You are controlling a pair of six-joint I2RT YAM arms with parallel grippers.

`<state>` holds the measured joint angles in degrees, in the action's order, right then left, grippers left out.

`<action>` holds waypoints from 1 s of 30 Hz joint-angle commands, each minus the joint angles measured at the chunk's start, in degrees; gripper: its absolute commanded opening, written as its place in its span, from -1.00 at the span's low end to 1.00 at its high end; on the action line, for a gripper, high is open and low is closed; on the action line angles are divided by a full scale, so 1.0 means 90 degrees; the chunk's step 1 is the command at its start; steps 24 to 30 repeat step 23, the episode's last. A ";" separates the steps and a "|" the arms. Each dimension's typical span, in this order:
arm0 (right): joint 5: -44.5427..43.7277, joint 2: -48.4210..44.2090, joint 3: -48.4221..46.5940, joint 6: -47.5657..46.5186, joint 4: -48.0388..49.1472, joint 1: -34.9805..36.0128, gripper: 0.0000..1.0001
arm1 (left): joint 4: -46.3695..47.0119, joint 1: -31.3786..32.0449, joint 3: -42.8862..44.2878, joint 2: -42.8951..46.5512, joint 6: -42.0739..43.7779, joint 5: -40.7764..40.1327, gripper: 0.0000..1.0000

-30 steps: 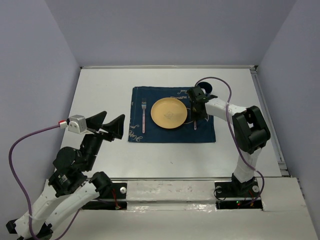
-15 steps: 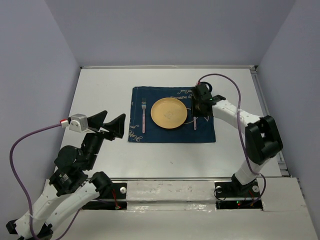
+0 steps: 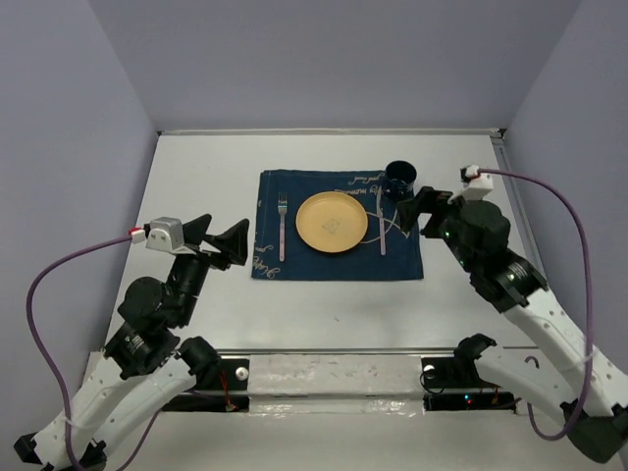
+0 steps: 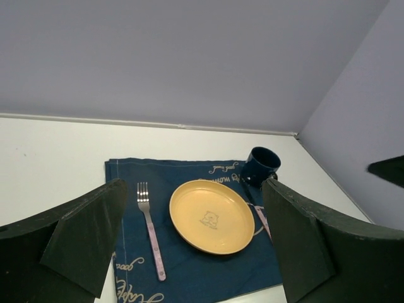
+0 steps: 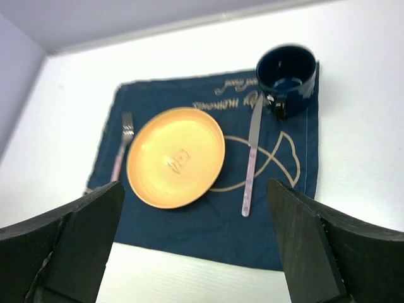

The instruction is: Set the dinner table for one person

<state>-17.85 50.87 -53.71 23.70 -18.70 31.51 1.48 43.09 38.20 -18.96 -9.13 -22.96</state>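
Judging by the layout, the setting looks done: on the table [image 3: 196, 177], the mat [image 3: 324, 265] carries fork [image 3: 282, 228], plate [image 3: 332, 222] and knife [image 3: 382, 221] in order, with the mug [image 3: 399, 178] at its far right corner. Both grippers gape wide and hold nothing. The right gripper [image 3: 420, 210] hangs just beside the mat's right edge, near the mug, and the left gripper [image 3: 218, 240] sits well off to the left. What is left is backing away. Lift the right arm first, then draw it back — fingers clear of the mug's handle and the mat's hem.
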 commanded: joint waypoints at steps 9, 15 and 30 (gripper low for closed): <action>0.0186 -0.3278 0.0948 -0.0261 0.0632 -0.0005 0.99 | 0.0295 -0.0481 0.0199 -0.0784 0.0116 0.0421 0.98; 0.0186 -0.3699 0.0949 -0.0270 0.0350 -0.0005 0.99 | 0.0285 -0.0501 0.0443 -0.1125 -0.0031 0.0559 0.98; 0.0167 -0.4011 0.0871 -0.0319 0.0125 -0.0005 0.99 | 0.0198 -0.0501 0.0473 -0.1009 -0.0129 0.0676 0.98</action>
